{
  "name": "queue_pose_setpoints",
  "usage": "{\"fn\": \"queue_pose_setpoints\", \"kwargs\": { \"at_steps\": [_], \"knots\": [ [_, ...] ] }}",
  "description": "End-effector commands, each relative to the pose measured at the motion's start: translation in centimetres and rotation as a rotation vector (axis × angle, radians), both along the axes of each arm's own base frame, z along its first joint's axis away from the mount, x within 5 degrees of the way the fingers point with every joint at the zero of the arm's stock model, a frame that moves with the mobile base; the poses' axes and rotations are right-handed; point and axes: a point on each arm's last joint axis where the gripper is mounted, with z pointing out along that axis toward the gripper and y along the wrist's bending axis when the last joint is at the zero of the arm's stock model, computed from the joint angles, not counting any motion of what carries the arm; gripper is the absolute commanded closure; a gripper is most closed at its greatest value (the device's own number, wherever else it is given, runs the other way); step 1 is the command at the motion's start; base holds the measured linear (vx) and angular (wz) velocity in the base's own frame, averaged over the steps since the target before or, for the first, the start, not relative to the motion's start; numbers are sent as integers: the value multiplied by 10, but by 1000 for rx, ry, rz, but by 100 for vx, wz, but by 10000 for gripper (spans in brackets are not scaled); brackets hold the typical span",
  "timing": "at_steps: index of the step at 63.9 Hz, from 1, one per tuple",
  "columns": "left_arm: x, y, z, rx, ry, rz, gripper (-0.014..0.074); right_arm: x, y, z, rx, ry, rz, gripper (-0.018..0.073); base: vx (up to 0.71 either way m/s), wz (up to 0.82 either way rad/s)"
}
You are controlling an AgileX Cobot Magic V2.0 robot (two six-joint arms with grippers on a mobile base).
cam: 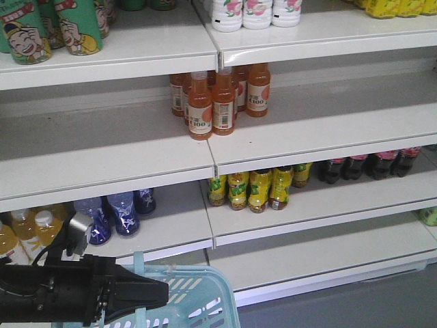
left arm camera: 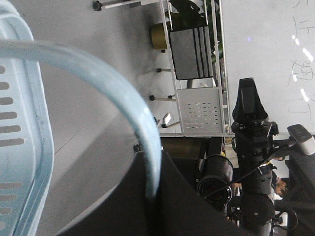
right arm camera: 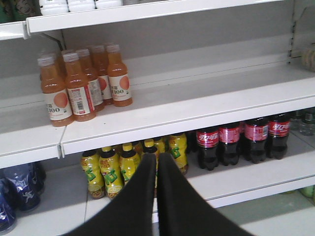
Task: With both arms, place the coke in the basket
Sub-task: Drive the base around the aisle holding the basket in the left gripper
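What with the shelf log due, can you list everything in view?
Cartoon-face containers: several, green, top shelf left.
White bottles: three, white with pink, top shelf middle.
Yellow packs: several, yellow, top shelf right.
Juice bottles: at least six, orange, middle shelf.
Pale drinks: at least two, yellow, lower shelf far left.
Blue-purple bottles: three, lower shelf left.
Yellow-green bottles: at least five, lower shelf middle.
Cola bottles: four, dark with red labels, lower shelf right.
Basket: one, light blue, bottom left.
Left gripper: black, shut on the basket's handle.
Right gripper: black, shut, empty.
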Motion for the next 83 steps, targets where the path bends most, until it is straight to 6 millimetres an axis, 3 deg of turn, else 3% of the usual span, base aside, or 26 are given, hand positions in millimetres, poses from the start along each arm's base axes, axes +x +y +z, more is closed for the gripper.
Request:
{"fn": "queue_pose_setpoints", "kwargs": {
  "at_steps": [1, 83],
  "knots": [
    [3, -2, 20, -128, -49, 31, 603, -1, 1, 4, -12, -82, 6, 564, -1, -29],
    [3, -2, 20, -128, -49, 31, 603, -1, 1, 4, -12, -82, 6, 564, -2, -35]
  ]
}}
